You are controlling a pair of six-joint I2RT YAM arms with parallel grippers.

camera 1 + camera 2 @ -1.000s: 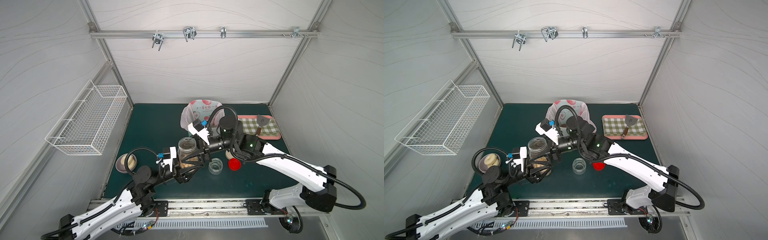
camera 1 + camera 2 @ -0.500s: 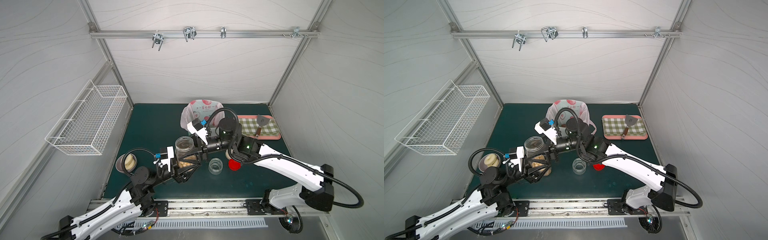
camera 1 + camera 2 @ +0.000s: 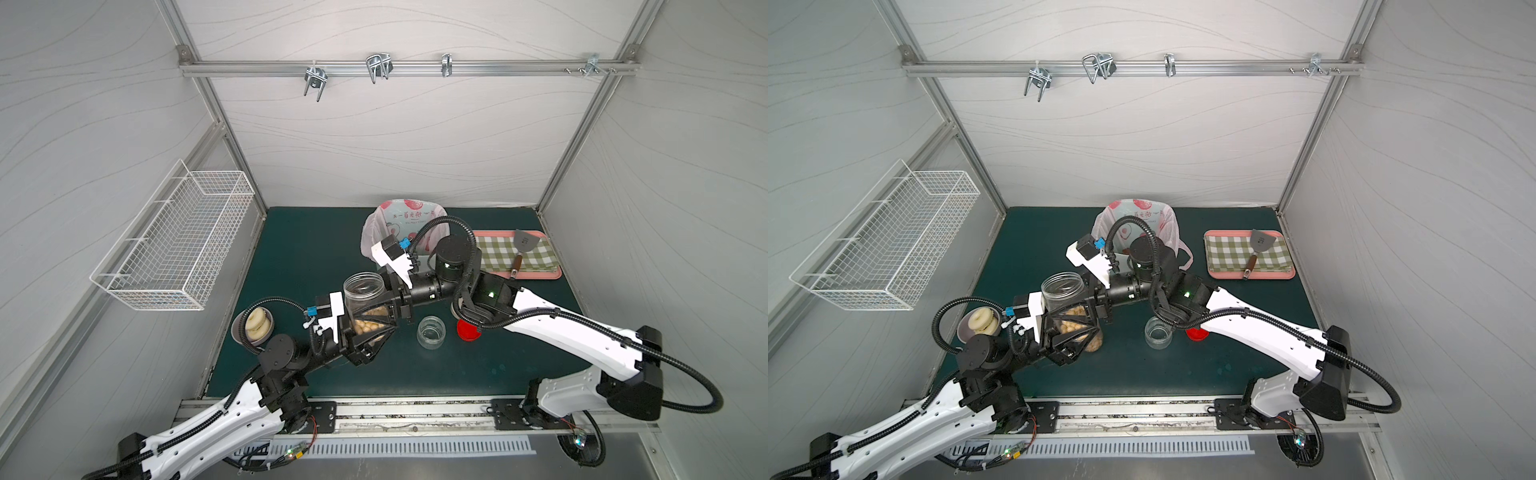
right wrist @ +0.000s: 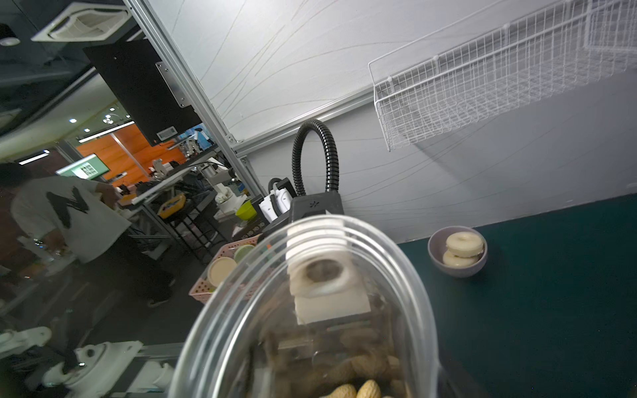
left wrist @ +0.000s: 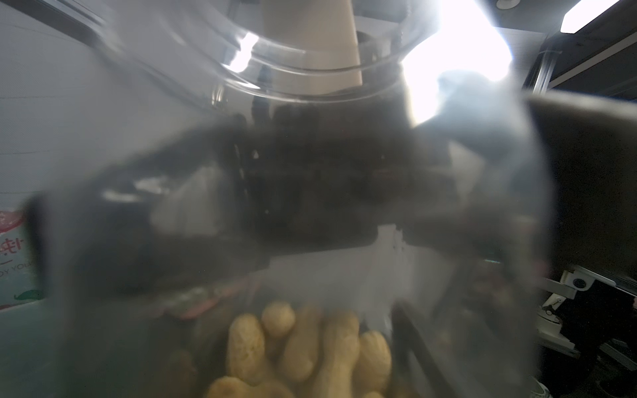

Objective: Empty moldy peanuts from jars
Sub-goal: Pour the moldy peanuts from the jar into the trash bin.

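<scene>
An upright clear jar (image 3: 363,291) with no lid is held in the air between both grippers over the table's front left. Moldy peanuts (image 3: 368,326) fill its lower part. My left gripper (image 3: 370,334) is shut on the jar's body from the front left. My right gripper (image 3: 376,309) has its jaws against the jar from the right. In the left wrist view the jar wall (image 5: 310,206) fills the frame, with peanuts (image 5: 296,351) low inside. The right wrist view shows the jar's open rim (image 4: 406,275) and peanuts (image 4: 358,389). A second jar (image 3: 431,331), empty and lidless, stands to the right.
A red lid (image 3: 467,332) lies beside the empty jar, partly under my right arm. A bin with a pink bag (image 3: 405,224) stands at the back. A pink tray (image 3: 536,273) with checked cloth and spatula is back right. A bowl of donuts (image 3: 243,332) sits front left.
My right gripper has moved in to the left and narrowed its jaws onto the jar. The jar and my left gripper shifted slightly left.
</scene>
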